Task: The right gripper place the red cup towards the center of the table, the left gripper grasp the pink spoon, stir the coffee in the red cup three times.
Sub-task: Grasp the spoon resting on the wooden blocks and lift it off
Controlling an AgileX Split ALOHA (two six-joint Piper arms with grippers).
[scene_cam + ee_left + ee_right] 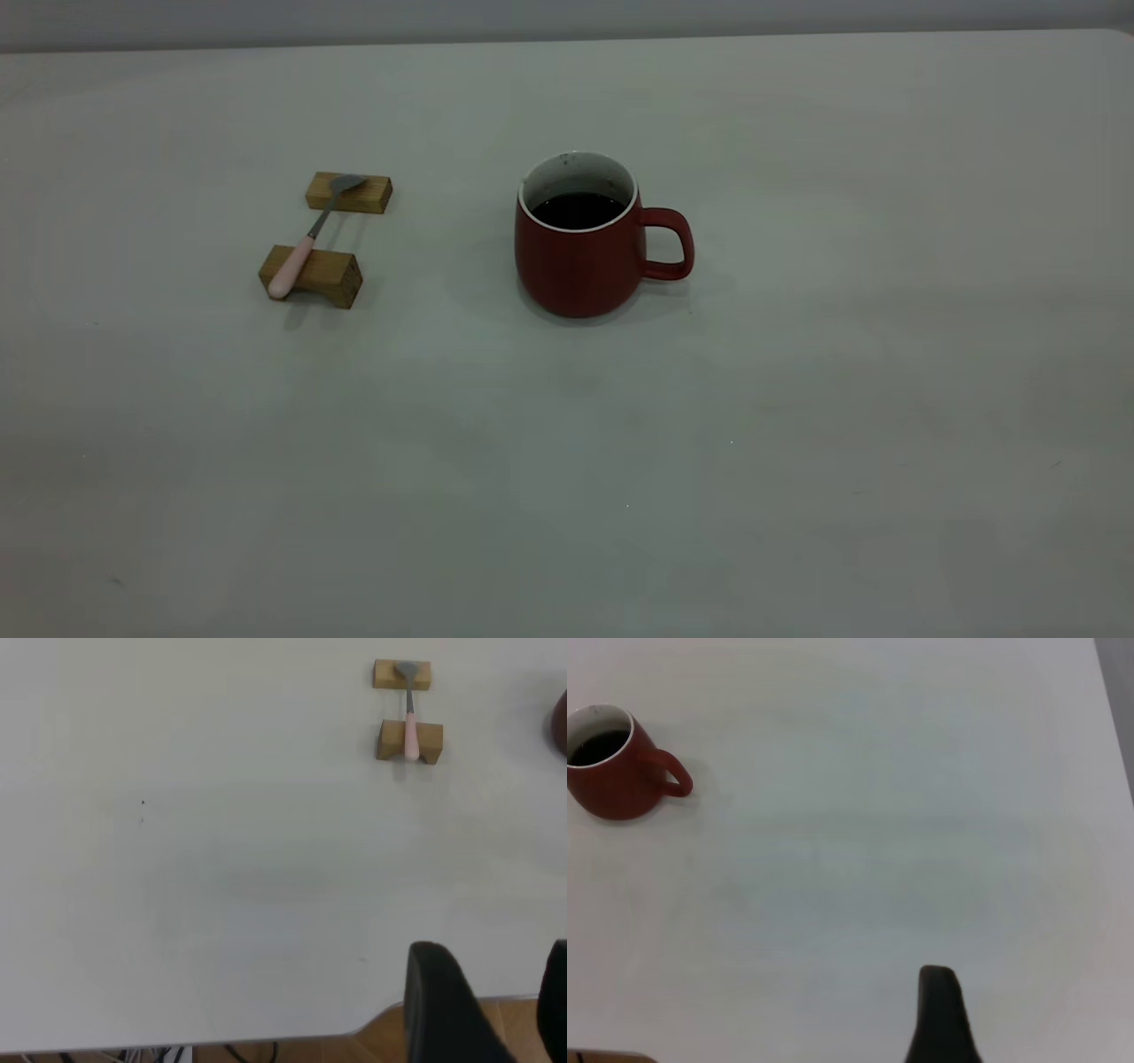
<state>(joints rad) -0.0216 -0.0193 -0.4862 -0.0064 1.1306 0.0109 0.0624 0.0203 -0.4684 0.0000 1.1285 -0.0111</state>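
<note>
The red cup (580,244) stands upright near the middle of the table (567,461), handle pointing right, with dark coffee (578,211) inside. Left of it, the pink spoon (310,232) lies bridged across two wooden blocks. Neither arm shows in the exterior view. In the left wrist view my left gripper (496,992) hangs over the table's edge, open and holding nothing, far from the spoon (411,718). In the right wrist view, my right gripper (943,1019) shows only one finger, with bare table on both sides. It is well away from the cup (611,766).
Two tan wooden blocks (349,192) (312,276) carry the spoon's bowl and handle. Wooden floor (372,1045) shows past the table edge under the left gripper. A grey strip (1121,691) marks the table's edge in the right wrist view.
</note>
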